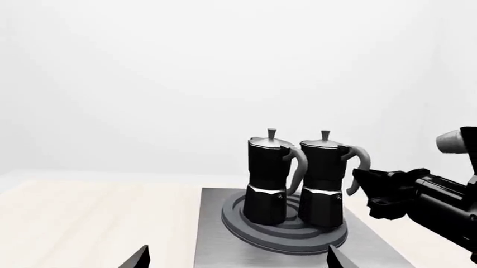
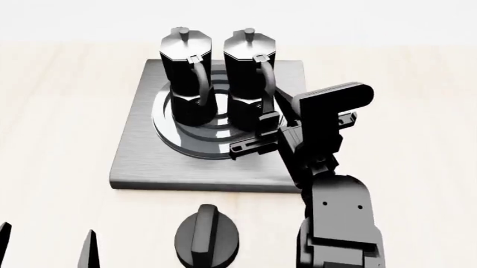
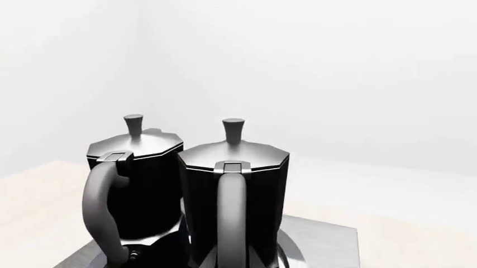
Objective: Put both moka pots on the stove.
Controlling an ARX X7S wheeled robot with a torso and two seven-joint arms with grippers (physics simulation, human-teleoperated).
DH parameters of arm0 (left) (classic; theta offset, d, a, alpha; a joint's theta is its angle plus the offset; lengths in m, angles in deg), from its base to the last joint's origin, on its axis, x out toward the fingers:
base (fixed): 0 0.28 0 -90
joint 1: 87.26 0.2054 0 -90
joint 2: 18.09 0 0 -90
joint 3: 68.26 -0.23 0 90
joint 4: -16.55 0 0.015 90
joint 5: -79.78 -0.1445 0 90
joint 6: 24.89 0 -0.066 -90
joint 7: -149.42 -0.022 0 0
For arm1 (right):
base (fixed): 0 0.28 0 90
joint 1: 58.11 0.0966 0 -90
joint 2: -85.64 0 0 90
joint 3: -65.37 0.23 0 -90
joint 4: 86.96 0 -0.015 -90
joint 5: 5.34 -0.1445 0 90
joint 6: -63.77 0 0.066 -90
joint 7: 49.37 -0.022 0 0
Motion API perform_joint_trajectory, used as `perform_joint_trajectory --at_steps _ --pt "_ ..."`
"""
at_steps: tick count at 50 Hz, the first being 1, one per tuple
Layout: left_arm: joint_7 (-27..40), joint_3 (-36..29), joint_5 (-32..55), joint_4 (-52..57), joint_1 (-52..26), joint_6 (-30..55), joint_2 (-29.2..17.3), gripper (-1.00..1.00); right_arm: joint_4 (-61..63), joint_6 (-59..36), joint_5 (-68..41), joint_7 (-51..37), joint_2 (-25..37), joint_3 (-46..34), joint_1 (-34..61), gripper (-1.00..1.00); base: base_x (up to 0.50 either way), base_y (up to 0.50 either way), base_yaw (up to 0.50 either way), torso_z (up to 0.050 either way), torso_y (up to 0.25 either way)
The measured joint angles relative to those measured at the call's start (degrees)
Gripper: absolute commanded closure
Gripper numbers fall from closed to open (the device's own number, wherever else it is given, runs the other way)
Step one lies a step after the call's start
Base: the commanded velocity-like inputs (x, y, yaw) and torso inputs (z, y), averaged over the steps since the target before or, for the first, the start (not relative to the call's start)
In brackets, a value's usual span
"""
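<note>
The head view is showing both moka pots standing upright on the stove [image 2: 142, 145] in the upper middle of the frame: the left moka pot [image 2: 186, 78] and the right moka pot [image 2: 249, 78] are sitting side by side on the round burner [image 2: 175, 139], handles turned toward the camera. Only this view is showing the black dial knob [image 2: 207, 237] lying on the pale wooden surface [image 2: 60, 111] at the bottom centre.

The right hand [image 2: 257, 134] is at the right pot's handle, its fingers closed on it; the left wrist view is catching it from the side at the right edge. The left hand [image 2: 46, 245] is appearing only as finger tips in the lower left corner, spread apart and empty.

The right wrist view is showing what the others are not: both handles and faceted lids close up, with the fingertips visible at the bottom edge.
</note>
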Motion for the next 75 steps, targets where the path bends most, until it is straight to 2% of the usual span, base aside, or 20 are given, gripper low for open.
perform_joint_trajectory --at_steps 5,6,21,35,44,60,75 --pt "-0.09 -0.04 0.05 -0.37 -0.12 -0.22 0.00 -1.00 0.29 -0.28 -0.26 -0.05 0.02 -0.24 -0.09 1.00 0.00 0.00 0.00 0.000 0.000" --pt "-0.08 -0.04 0.06 -0.39 -0.14 -0.23 -0.01 -1.00 0.37 -0.43 -0.34 -0.01 0.03 -0.27 -0.09 -1.00 0.00 0.00 0.00 0.000 0.000" --pt "0.24 -0.22 0.23 0.25 -0.26 0.39 -0.28 -1.00 0.99 -0.96 -0.12 1.29 0.96 -1.61 -0.94 -1.00 0.00 0.00 0.00 0.000 0.000" --pt "0.69 -0.32 0.41 1.10 -0.20 1.14 -0.65 -1.00 40.24 -19.29 -2.36 0.52 2.30 -0.82 -17.91 -1.00 0.00 0.00 0.00 0.000 0.000" --pt "1.01 -0.11 0.47 1.62 0.52 0.77 -1.00 -1.00 61.33 -26.24 -1.68 -4.80 1.64 -0.58 -27.02 -1.00 0.00 0.00 0.00 0.000 0.000" --pt "1.54 0.33 0.34 2.09 1.98 -0.78 -1.39 -1.00 86.16 -26.25 1.45 -15.24 1.56 -2.08 -42.08 -1.00 0.00 0.00 0.00 0.000 0.000" --pt "2.10 0.60 0.20 2.32 2.41 -1.35 -1.54 -1.00 92.24 -19.68 1.30 -19.83 2.76 -3.25 -54.05 -1.00 0.00 0.00 0.00 0.000 0.000"
